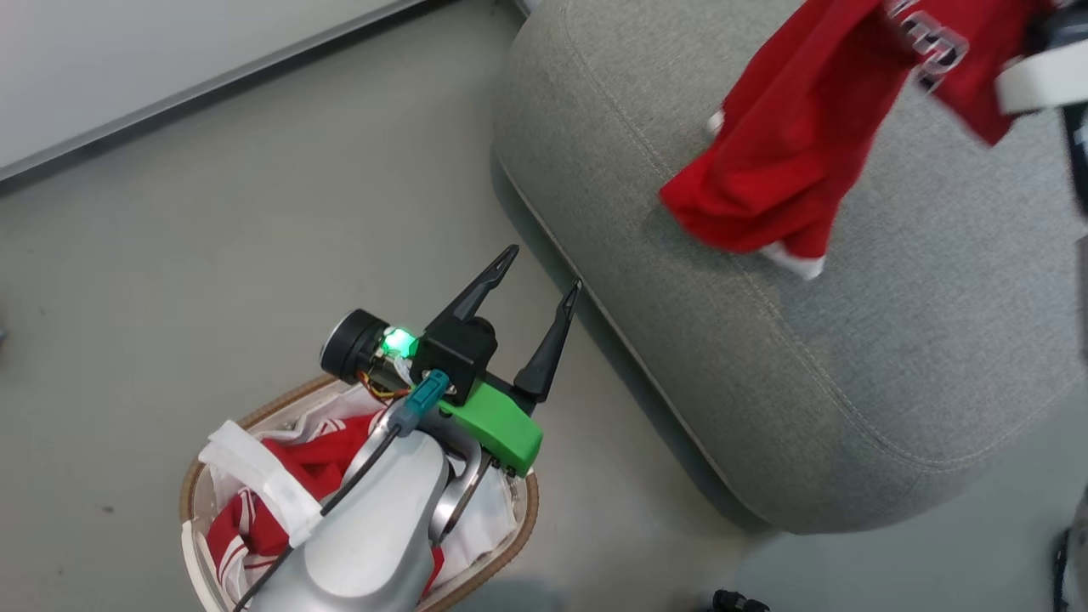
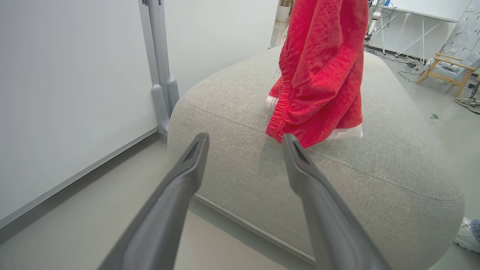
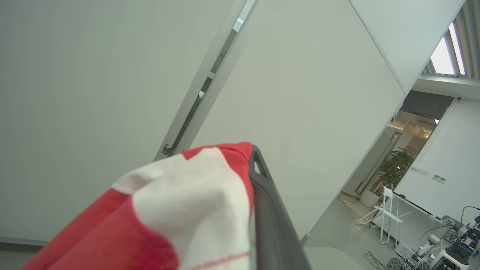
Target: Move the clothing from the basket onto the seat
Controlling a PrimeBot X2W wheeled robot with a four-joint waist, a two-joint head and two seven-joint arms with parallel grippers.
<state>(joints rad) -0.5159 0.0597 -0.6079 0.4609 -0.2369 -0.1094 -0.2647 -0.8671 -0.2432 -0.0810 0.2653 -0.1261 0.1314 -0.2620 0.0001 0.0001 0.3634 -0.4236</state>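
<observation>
The right gripper (image 3: 228, 159) was pinching a red garment (image 1: 790, 136), which hung at the upper right of the head view with its long axis running down toward the centre and its hem on or just above the grey sofa (image 1: 892, 357). The left gripper (image 1: 544, 268), spread and empty, pointed toward the sofa, its fingers over the floor beyond the basket (image 1: 529, 510) of clothing at lower left. Bare grey floor (image 1: 255, 255) lay between basket and sofa.
</observation>
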